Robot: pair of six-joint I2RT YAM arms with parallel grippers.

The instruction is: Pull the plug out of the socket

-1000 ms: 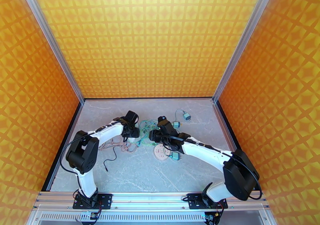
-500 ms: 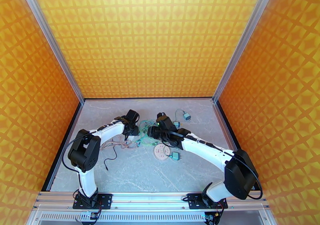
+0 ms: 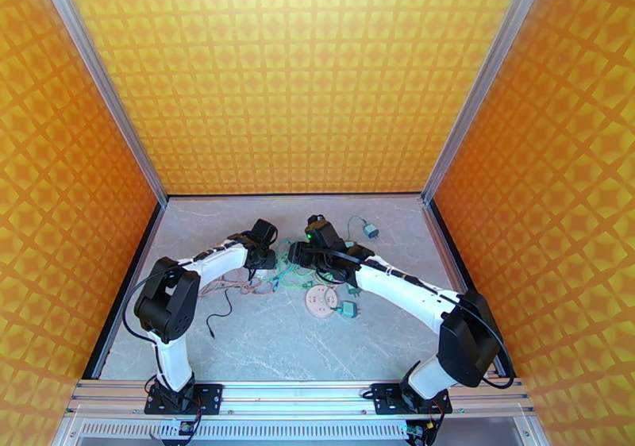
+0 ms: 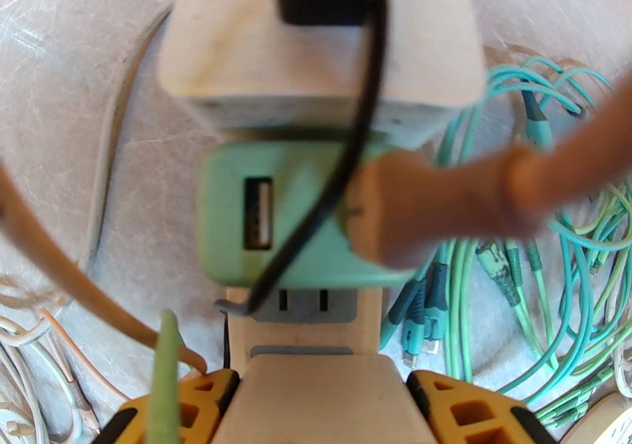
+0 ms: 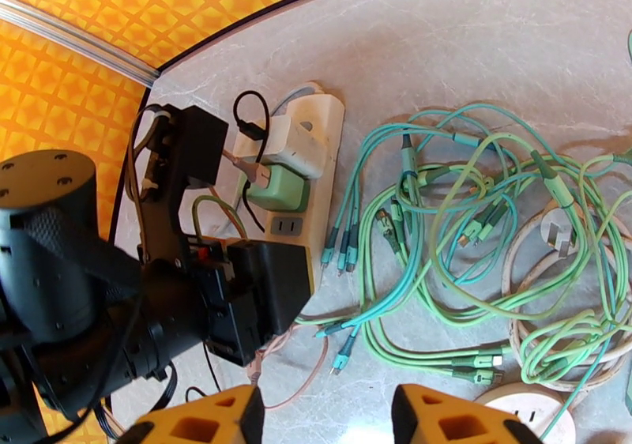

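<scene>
A green plug (image 4: 292, 224) sits in the white power strip socket (image 4: 304, 305), with a tan cable connector (image 4: 411, 216) stuck into its side. Just beyond it a white adapter (image 4: 316, 58) holds a black cable. My left gripper (image 4: 322, 400) is shut on the near end of the strip, one orange fingertip on each side. In the right wrist view the green plug (image 5: 280, 189) and strip (image 5: 316, 201) lie ahead and to the left of my right gripper (image 5: 324, 422), which is open with nothing between its fingers. From above, the left gripper (image 3: 262, 261) and right gripper (image 3: 300, 255) are close together.
A tangle of green cables (image 5: 474, 224) spreads right of the strip. A round white power socket and a small teal adapter (image 3: 348, 309) lie nearer the bases, another teal adapter (image 3: 371, 231) at the back. Tan wires and a black cable (image 3: 218, 317) trail left. Orange walls enclose the table.
My left gripper has narrowed onto the strip's end. The right gripper has shifted toward the back and slightly left, closer to the strip.
</scene>
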